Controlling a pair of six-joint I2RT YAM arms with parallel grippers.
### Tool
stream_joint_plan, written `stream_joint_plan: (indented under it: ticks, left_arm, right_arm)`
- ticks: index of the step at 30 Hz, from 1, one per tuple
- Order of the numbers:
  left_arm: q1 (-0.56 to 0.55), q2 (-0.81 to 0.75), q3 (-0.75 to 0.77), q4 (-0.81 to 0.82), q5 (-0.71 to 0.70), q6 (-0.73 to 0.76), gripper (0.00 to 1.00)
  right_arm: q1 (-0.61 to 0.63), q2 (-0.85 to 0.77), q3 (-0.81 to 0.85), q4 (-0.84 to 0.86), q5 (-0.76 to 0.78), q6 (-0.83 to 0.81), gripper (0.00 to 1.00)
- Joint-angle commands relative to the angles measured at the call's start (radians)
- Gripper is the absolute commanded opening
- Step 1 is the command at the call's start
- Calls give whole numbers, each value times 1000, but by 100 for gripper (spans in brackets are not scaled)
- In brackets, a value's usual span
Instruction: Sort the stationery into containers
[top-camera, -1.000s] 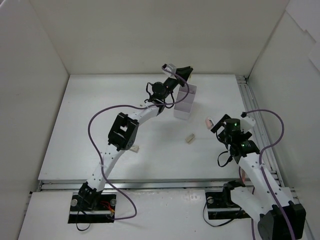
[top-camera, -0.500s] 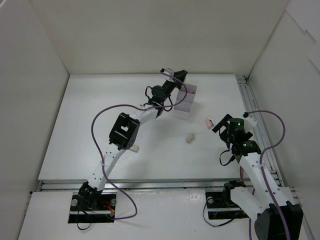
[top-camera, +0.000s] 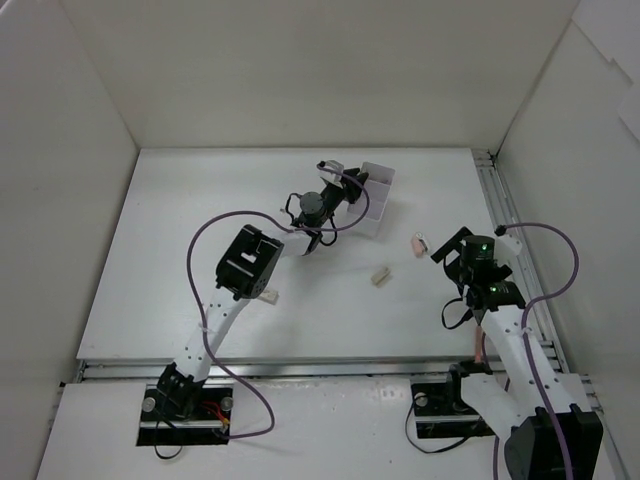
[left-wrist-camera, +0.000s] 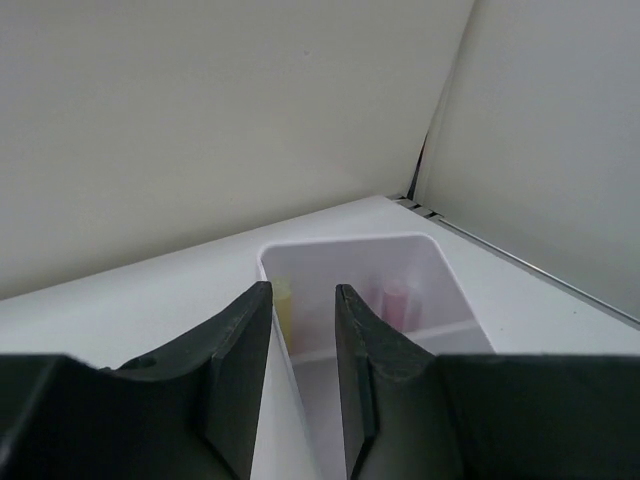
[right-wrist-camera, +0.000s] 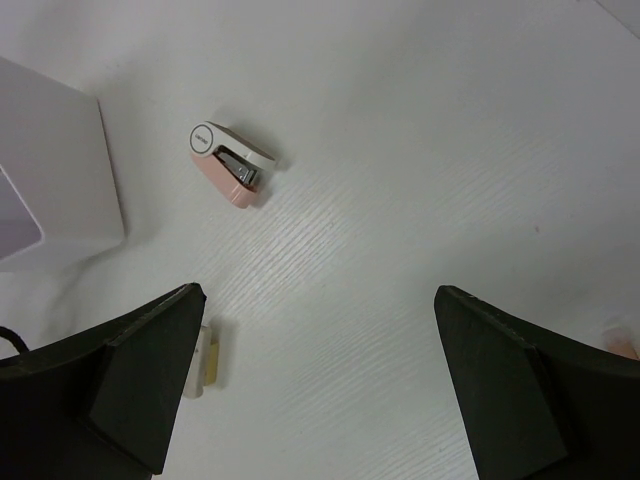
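Observation:
The white divided box (top-camera: 375, 200) stands at the table's far middle. In the left wrist view the box (left-wrist-camera: 440, 275) holds a yellow-green item (left-wrist-camera: 283, 310) and a pink item (left-wrist-camera: 396, 300) in its far compartment. My left gripper (top-camera: 343, 180) hovers at the box's left wall. The left gripper (left-wrist-camera: 302, 288) has a narrow gap between its jaws, nothing is gripped, and the wall's rim shows through that gap. My right gripper (right-wrist-camera: 318, 292) is wide open above the bare table. A pink stapler (right-wrist-camera: 232, 165) lies ahead of it. A beige eraser (right-wrist-camera: 207, 360) lies by its left finger.
From above, the pink stapler (top-camera: 419, 243) and the eraser (top-camera: 380, 276) lie between the box and my right gripper (top-camera: 447, 243). Another beige block (top-camera: 270, 296) sits beside the left arm's elbow. White walls enclose the table, with a metal rail (top-camera: 500, 200) along the right edge.
The left gripper pulled back from the box's far end to its left wall, and its jaws parted from shut. The box shifted slightly. The right arm drifted a little to the right.

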Motion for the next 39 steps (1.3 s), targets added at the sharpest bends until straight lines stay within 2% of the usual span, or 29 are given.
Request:
stream_joint_plan:
  ticks: [1,3,4,6,7,9,11,12,14,17,20,22,23,24,26,27,29,30,33,39]
  left_arm:
    - [-7,-155,15,218,11,0,27]
    - [-7,-163,16,215,14,3,33]
    - [-7,-176,12,218,23,0,48]
    - [-7,-193,-17,237,40,-10,58]
    - [-7,-210,-29,263,54,-16,66]
    - [-7,-230,-66,284,63,-28,75]
    - [-7,-262,-97,315,75,-36,97]
    - [-7,-275,-129,324,78,-39,100]
    - [-7,-327,-170,356,92,-43,100]
    - [4,-428,-316,366,124,-86,100]
    - [30,-549,-416,321,118,-229,100]
    - [62,-635,-499,274,189,-307,100]
    - [71,-661,-551,266,221,-316,100]
    - [83,-719,-580,224,258,-327,100]
    - [93,-788,-652,118,246,-348,100]
    - [105,-860,-660,-53,243,-347,100]
    - [105,-928,-636,-274,244,-306,100]
    - [105,-975,-614,-499,247,-277,100]
    - [105,-1028,-524,-858,215,-163,100]
    - [94,-1049,-478,-1155,86,-60,100]
  right_arm:
    - [-13,-7,34,38,15,-4,98]
    - [-16,-12,28,32,10,2,98]
    - [-15,-15,28,30,2,2,98]
    - [-18,-23,28,30,-7,-3,98]
    - [-18,-24,30,29,-12,-3,98]
    - [-18,-26,34,18,-13,-9,98]
    - [-21,-23,44,-2,-7,-4,98]
    - [-22,-18,51,-40,-2,5,98]
    - [-25,8,83,-97,19,16,98]
    - [-36,66,155,-238,31,14,98]
    - [-37,115,202,-330,28,-6,98]
    - [-30,146,229,-367,25,-17,98]
    - [-74,154,237,-379,25,-29,98]
    - [-80,158,245,-413,37,-40,98]
    - [-100,167,266,-462,50,-49,98]
    - [-108,169,274,-480,53,-46,98]
    - [-123,171,292,-539,77,-50,98]
    - [-126,172,298,-563,141,-46,98]
    - [-148,183,318,-658,291,-9,98]
    - [-206,180,294,-703,316,0,98]
